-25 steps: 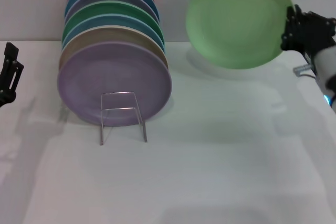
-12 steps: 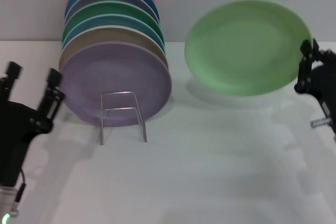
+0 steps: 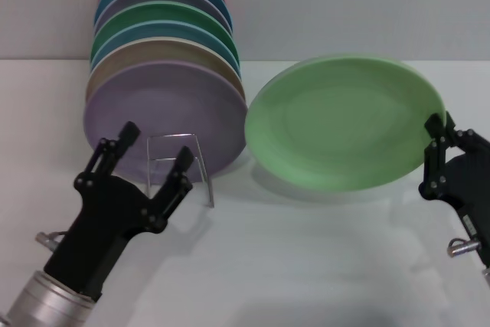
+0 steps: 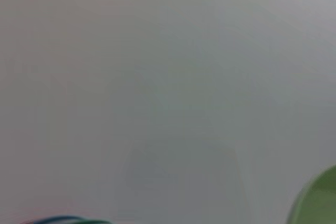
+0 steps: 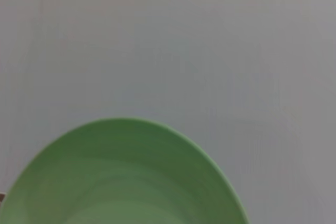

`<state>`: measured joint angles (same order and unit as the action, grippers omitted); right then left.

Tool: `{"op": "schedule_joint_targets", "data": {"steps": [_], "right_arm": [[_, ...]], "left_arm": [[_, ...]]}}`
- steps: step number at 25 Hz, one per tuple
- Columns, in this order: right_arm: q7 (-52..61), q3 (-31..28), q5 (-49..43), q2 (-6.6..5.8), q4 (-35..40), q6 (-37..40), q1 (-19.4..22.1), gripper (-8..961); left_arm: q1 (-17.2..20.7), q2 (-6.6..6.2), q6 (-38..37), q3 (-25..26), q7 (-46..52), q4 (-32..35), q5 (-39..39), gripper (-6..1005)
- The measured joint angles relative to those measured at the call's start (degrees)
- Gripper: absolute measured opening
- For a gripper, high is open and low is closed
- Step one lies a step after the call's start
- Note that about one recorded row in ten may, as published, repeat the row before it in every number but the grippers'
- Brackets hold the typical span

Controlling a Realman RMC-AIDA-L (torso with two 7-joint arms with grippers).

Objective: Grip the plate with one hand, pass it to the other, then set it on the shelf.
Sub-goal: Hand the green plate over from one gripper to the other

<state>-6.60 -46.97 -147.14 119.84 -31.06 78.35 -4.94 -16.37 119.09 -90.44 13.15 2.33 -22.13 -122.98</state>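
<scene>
The light pastel-green plate (image 3: pixel 344 122) hangs tilted in the air at the right, above the white table. My right gripper (image 3: pixel 438 139) is shut on its right rim. The plate fills the lower part of the right wrist view (image 5: pixel 126 182), and its edge shows in the left wrist view (image 4: pixel 320 203). My left gripper (image 3: pixel 157 143) is open and empty at the lower left, to the left of the plate and apart from it. It stands in front of the wire shelf (image 3: pixel 181 166), partly hiding it.
Several coloured plates stand leaning in a row behind the shelf, with a lavender plate (image 3: pixel 164 109) in front and an emerald-green plate (image 3: pixel 164 17) farther back. The white table (image 3: pixel 306 266) stretches across the front, and a grey wall stands behind.
My right gripper has brought the plate down and to the left. My left arm has moved from the left edge toward the middle, its fingers open.
</scene>
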Motion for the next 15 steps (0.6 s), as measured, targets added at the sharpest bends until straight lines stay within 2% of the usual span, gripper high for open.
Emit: {"op": "schedule_joint_targets", "data": {"steps": [4, 7, 15], "right_arm": [[-2.16, 6.58, 6.23, 0.02, -0.51, 0.42, -0.36, 35], [-8.44, 13.11, 12.27, 0.04, -2.88, 0.47, -0.65, 36], [-21.78, 19.4, 18.18, 0.04, -7.2, 0.54, -0.53, 39]], "left_arm": [[-0.83, -0.01, 3.37, -0.48, -0.32, -0.91, 0.03, 759], [-1.31, 0.0, 6.84, -0.23, -0.35, -1.83, 0.02, 759], [-2.5, -0.01, 9.43, -0.16, -0.62, -2.31, 0.15, 759]]}}
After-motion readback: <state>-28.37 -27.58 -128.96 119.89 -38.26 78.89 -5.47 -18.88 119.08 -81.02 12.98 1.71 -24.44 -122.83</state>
